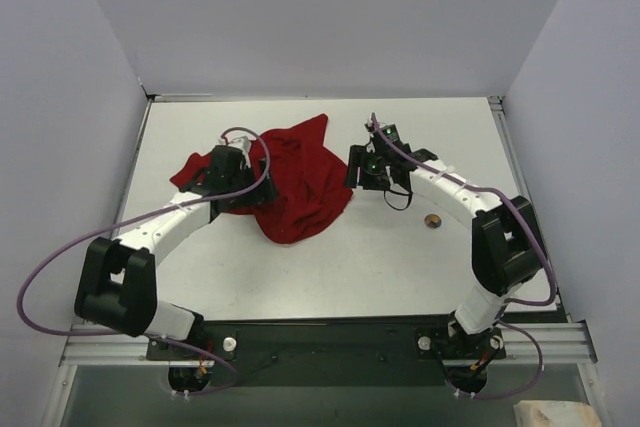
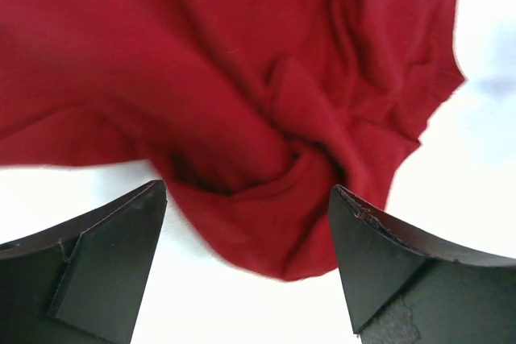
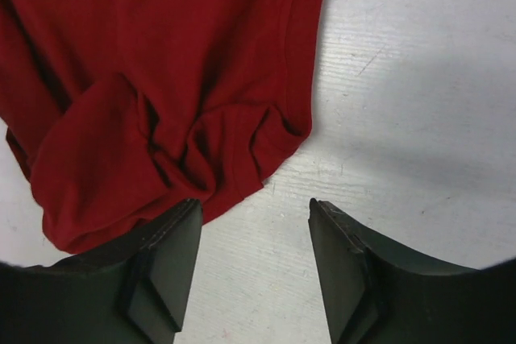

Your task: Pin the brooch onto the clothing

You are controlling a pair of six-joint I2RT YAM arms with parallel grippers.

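Both left gripper [image 2: 248, 192] and right gripper [image 3: 255, 204] gape empty. Folds of the clothing [image 1: 300, 182] hide its neck. The brooch [image 1: 433, 221], rightward, is a speck.

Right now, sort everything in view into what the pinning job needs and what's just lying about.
For the job:
red T-shirt, crumpled on the table
brooch, on bare table, apart from the shirt
left gripper and right gripper, both open

Lying about:
pale object off the table, lower right corner of the top view; can't tell what it is
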